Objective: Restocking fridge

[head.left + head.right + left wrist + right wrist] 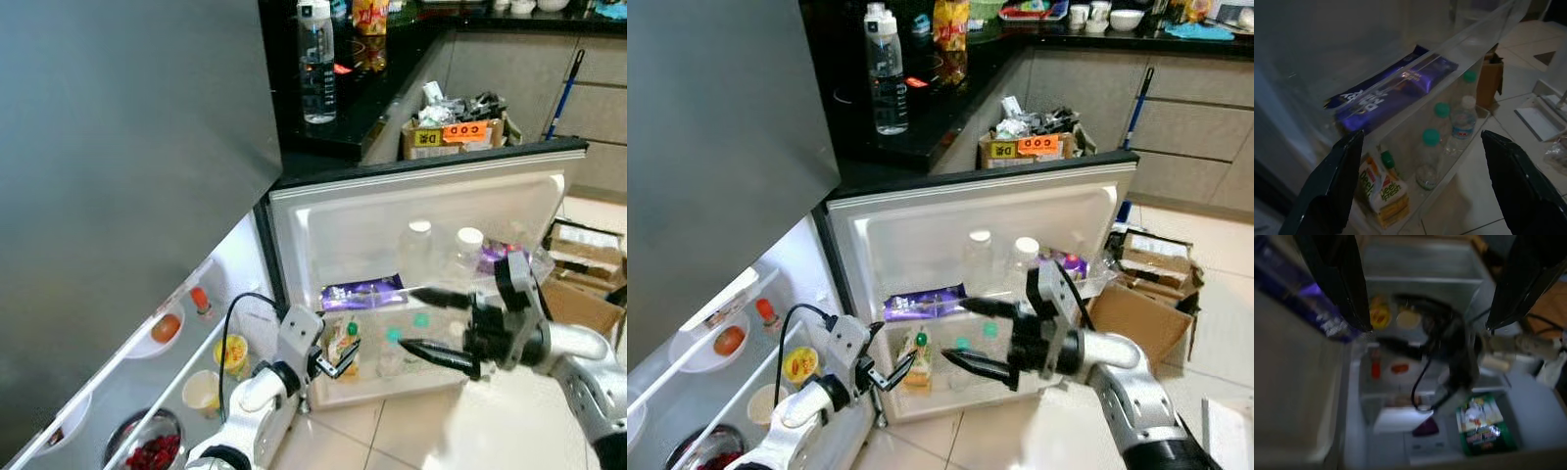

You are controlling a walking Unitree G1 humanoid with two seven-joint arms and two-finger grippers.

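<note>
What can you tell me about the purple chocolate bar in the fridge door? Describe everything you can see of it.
The purple chocolate bar is a long, flat bar in a glossy purple wrapper with white lettering. It lies on its side in the upper shelf of the open fridge door, behind the shelf's clear plastic rail. Bottles with green caps stand in the shelf below it. Both grippers are nearby, but neither touches it.

I see a purple chocolate bar (1396, 88) with white lettering, clear bottles (1429, 161) with green caps, an orange-and-green juice carton (1385, 193), all on the white fridge door (392, 211)
</note>
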